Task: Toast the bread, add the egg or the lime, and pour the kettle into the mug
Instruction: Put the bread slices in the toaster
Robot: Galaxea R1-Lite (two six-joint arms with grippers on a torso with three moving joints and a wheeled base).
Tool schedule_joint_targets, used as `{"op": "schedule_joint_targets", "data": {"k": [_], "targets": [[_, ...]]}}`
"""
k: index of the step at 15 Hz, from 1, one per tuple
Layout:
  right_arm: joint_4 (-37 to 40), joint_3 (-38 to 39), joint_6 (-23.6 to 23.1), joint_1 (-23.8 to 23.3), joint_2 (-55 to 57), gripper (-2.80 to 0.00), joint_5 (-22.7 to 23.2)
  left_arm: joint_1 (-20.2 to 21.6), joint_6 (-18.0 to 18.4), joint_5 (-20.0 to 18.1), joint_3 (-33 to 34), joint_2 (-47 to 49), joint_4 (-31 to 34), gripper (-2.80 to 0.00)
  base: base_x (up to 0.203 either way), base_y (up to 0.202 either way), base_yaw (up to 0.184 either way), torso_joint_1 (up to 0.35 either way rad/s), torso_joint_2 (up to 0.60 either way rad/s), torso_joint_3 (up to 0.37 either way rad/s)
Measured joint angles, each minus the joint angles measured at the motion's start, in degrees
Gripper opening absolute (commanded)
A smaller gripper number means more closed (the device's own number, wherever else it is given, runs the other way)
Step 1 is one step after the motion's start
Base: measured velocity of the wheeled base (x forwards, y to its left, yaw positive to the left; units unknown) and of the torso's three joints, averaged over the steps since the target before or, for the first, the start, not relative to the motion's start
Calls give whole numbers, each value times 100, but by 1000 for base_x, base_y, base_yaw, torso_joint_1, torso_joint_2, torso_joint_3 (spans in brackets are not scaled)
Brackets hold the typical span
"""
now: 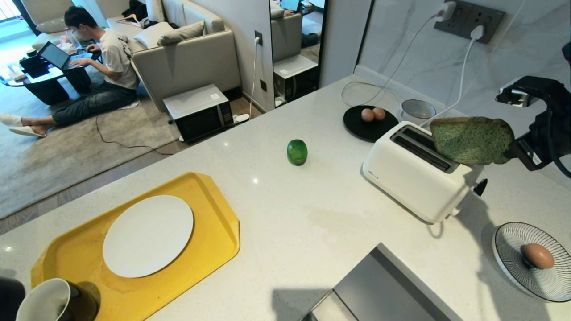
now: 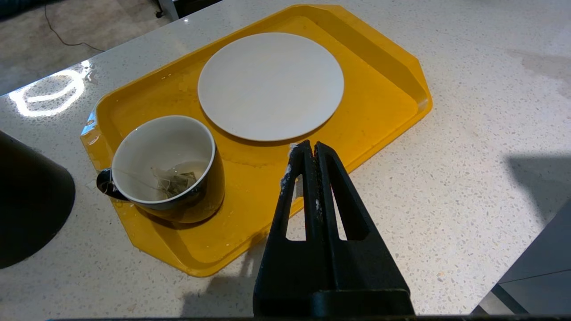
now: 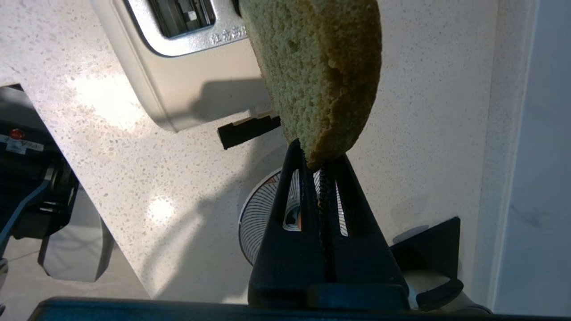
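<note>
White speckled stone forms the counter (image 1: 312, 223), backed by a marble wall with sockets; beyond its far edge lies a living room where a person (image 1: 107, 58) sits on the floor at a laptop.

The right pincer (image 3: 319, 162) is clamped on one corner of the bread (image 1: 473, 140), holding the green slice in the air, tilted, just above the near end of the white toaster (image 1: 415, 174). The grip takes only a narrow edge of soft crumb. That thin bite is the first risk: the slice could sag, tear or pivot between the pads as it is lowered. The slice also does not appear lined up with either slot (image 1: 421, 147); if it comes down at this slant, its lower corner may catch on the slot rim, fold the bread or push the toaster along the counter. A dropped slice could land on the striped plate (image 1: 513, 263) with the egg (image 1: 538, 255) beside the toaster, or knock the toaster's lever.

Further out, the lime (image 1: 297, 152) rests alone mid-counter and two more eggs sit on a black dish (image 1: 357, 127) behind the toaster; all are round and could roll if bumped.

The left pincer (image 2: 310, 149) hangs with its tips pressed together, holding nothing, above the edge of the yellow tray (image 2: 392, 93), which carries the white plate (image 2: 271, 84) and the mug (image 2: 167, 167) with its tea bag. The kettle (image 2: 31, 200) shows only as a dark form just beside the tray.
</note>
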Motion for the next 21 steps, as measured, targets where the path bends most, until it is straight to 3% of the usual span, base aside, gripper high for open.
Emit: {"op": "schedule_joint_targets", "data": {"k": [9,10,21], "targets": [[-1,-324,-25,5,303,-280,-18,-5,0,0,0,0,-2,-280,0,0,0,0,0,0],[0,-324,-66,5,312,0,-16,-2,2,-1,0,0,-2,-280,0,0,0,0,0,0],[9,-276,-10,1,270,0,-8,0,0,-1,0,0,0,-280,0,0,0,0,0,0]]}}
